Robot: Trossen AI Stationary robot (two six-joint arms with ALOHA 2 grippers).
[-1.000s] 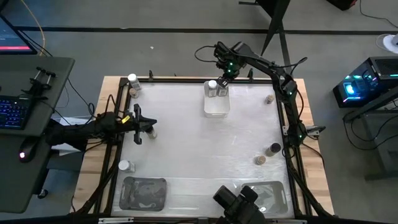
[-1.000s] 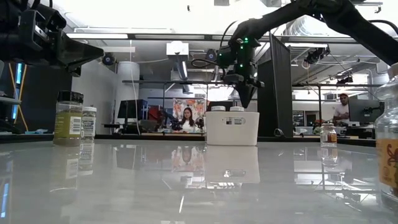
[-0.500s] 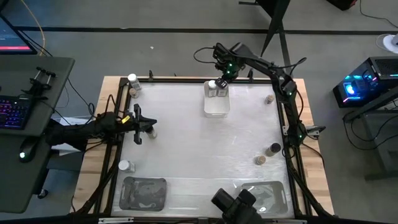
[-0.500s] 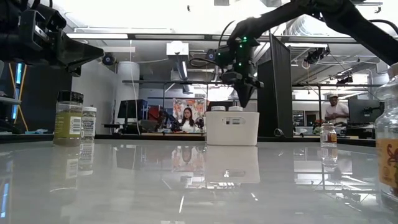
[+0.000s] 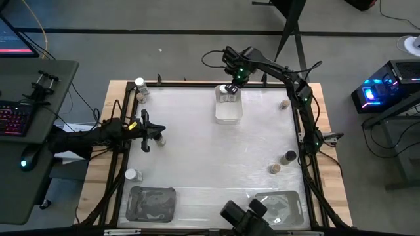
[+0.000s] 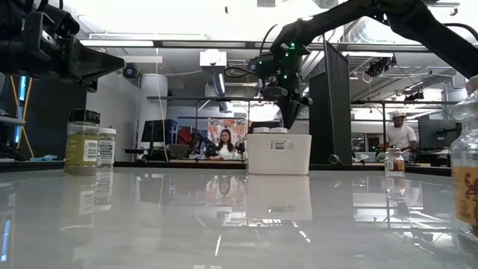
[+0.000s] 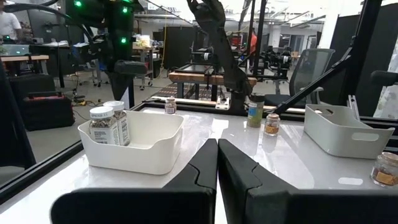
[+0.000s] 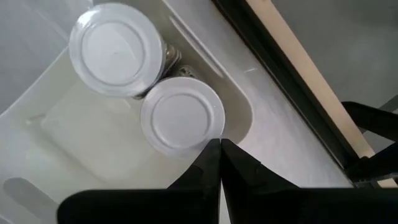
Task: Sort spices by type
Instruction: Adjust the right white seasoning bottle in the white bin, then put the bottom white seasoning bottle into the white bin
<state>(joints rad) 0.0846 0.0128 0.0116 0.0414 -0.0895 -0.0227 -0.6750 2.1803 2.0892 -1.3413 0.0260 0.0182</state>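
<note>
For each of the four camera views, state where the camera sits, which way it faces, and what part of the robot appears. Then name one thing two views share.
High view: overhead, facing down; both arms, white tray.
Low view: table height, facing across; right gripper above the tray.
Left wrist view: behind shut left gripper, facing the tray.
Right wrist view: looking down past shut right gripper.
Shared: two white-topped jars in both wrist views.
</note>
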